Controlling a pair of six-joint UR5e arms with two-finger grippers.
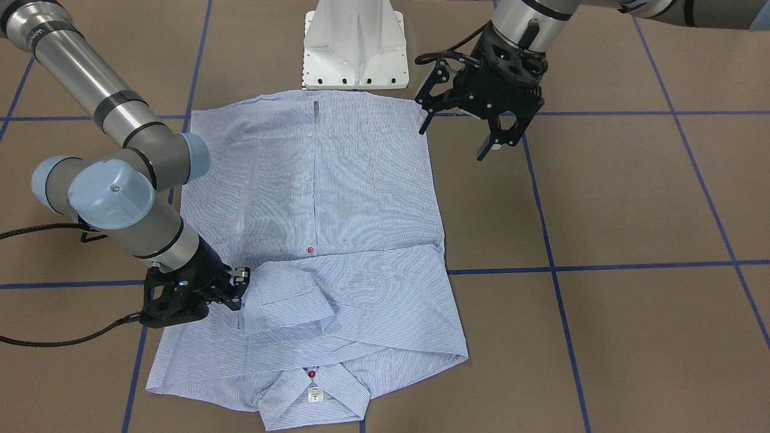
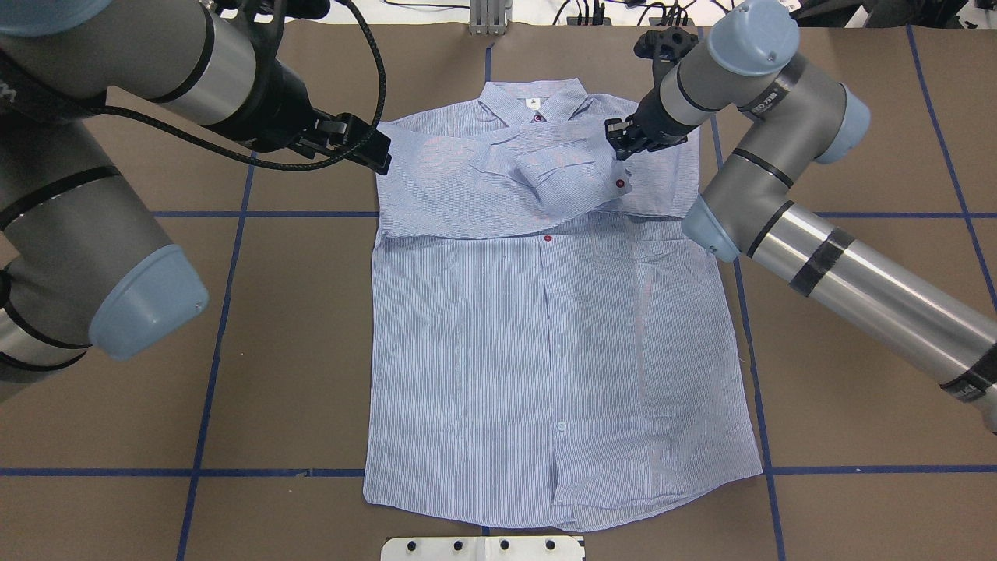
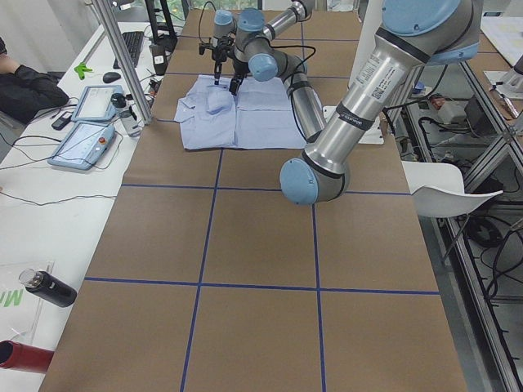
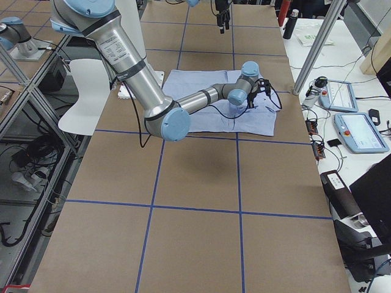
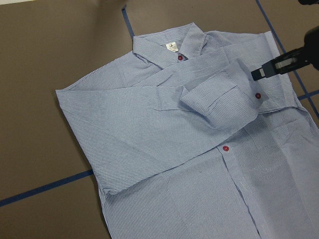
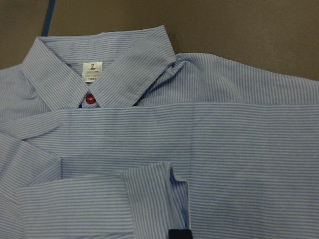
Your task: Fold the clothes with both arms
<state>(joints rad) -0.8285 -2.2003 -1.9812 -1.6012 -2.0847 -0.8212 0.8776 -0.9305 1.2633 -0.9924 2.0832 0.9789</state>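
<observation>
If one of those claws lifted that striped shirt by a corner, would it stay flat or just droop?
Probably droop: the shirt lies flat with soft wrinkles, and its sleeve is folded across the chest in loose creases, so it looks thin and floppy. Pushed, it would likely bunch up rather than slide whole on the matte brown table.

**Six cameras, one scene**

The overhead camera looks forward and down on the bench (image 1: 631, 210). The front-facing one looks steeply back from the opposite side. Two side cameras stand far off at either end, looking lengthwise. Both wrist cameras sit close above the shirt (image 5: 164, 149), sharing its collar (image 6: 134, 64).
</observation>
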